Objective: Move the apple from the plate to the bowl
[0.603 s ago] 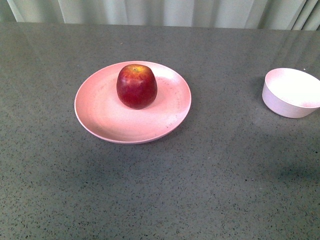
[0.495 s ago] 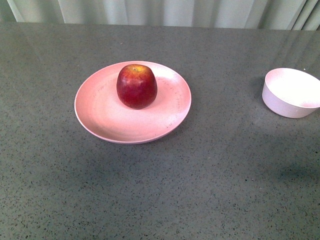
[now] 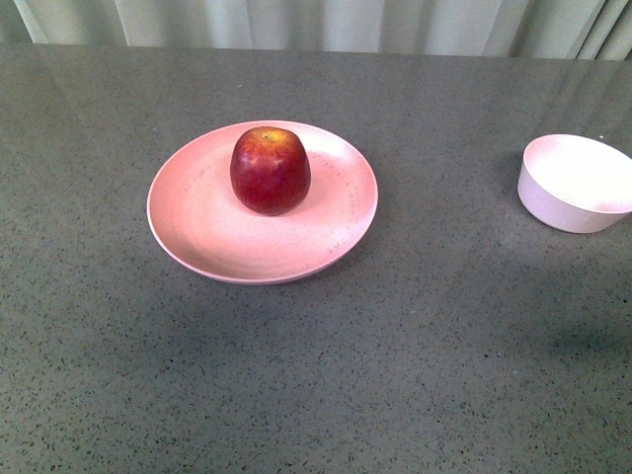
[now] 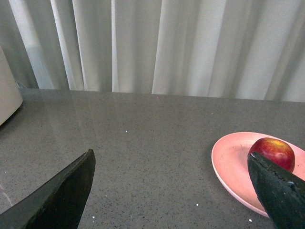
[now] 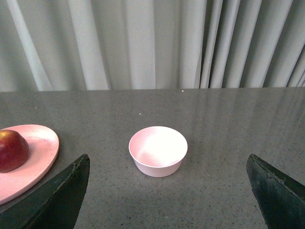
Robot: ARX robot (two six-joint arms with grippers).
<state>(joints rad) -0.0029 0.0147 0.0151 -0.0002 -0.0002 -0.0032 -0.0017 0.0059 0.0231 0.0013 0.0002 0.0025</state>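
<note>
The dark red apple (image 3: 270,170) stands upright on the wide pale pink plate (image 3: 207,232) in the middle of the grey table. The small very pale pink bowl (image 3: 576,183) sits empty at the right edge of the front view. Neither arm shows in the front view. My left gripper (image 4: 170,160) is open above bare table, with the plate (image 4: 233,167) and apple (image 4: 272,150) beside one of its fingers (image 4: 274,188). My right gripper (image 5: 167,162) is open, and the bowl (image 5: 158,150) lies between and beyond its fingers, apart from them. The apple (image 5: 12,150) shows at that view's edge.
Pale curtains (image 3: 316,22) hang behind the table's far edge. A whitish object (image 4: 7,90) stands at the edge of the left wrist view. Bare grey speckled tabletop (image 3: 454,267) separates plate and bowl.
</note>
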